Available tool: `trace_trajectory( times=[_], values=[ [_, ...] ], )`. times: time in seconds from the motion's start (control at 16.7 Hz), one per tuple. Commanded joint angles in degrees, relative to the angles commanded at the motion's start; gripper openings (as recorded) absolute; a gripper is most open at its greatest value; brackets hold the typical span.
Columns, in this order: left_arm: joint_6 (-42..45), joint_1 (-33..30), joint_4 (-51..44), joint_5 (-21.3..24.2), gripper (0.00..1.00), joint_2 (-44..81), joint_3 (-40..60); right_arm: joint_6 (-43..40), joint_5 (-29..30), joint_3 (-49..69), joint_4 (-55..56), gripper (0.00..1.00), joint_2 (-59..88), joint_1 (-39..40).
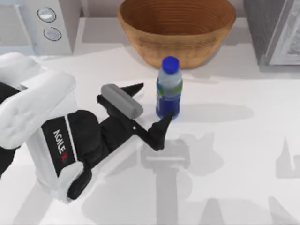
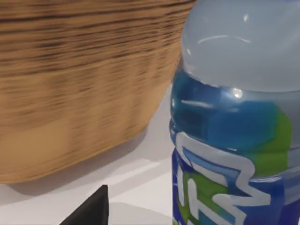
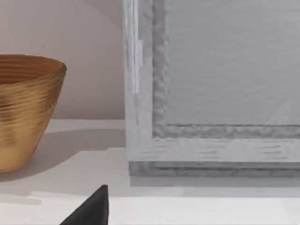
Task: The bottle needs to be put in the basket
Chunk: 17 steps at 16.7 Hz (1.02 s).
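Where the white table [image 1: 243, 140] meets the back wall, at upper centre of the top view, sits the basket [image 1: 177, 29], a wide woven tan bowl ridged with concentric rings. Just below it in the frame stands the bottle [image 1: 168, 88], upright on the table: smooth clear plastic, blue screw cap, blue-and-green label, dark blue base. At centre left the left gripper [image 1: 151, 107] holds its black pointed fingers spread apart, one fingertip [image 1: 166, 123] near the bottle's base.
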Motion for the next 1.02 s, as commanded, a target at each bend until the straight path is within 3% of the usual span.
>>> trace_trajectory(
  times=[0.48, 0.78, 1.02],
  values=[
    [-0.1, -2.7, -10.3, -2.5, 1.0, 3.7, 14.0, 0.0, 0.0, 0.0, 0.0, 1.0, 0.0, 0.0],
    [-0.1, -2.9, -11.1, -2.8, 1.0, 3.9, 15.1, 0.0, 0.0, 0.0, 0.0, 1.0, 0.0, 0.0],
    [-0.1, -2.9, -11.1, -2.8, 0.7, 3.9, 15.1, 0.0, 0.0, 0.0, 0.0, 1.0, 0.0, 0.0]
  ],
)
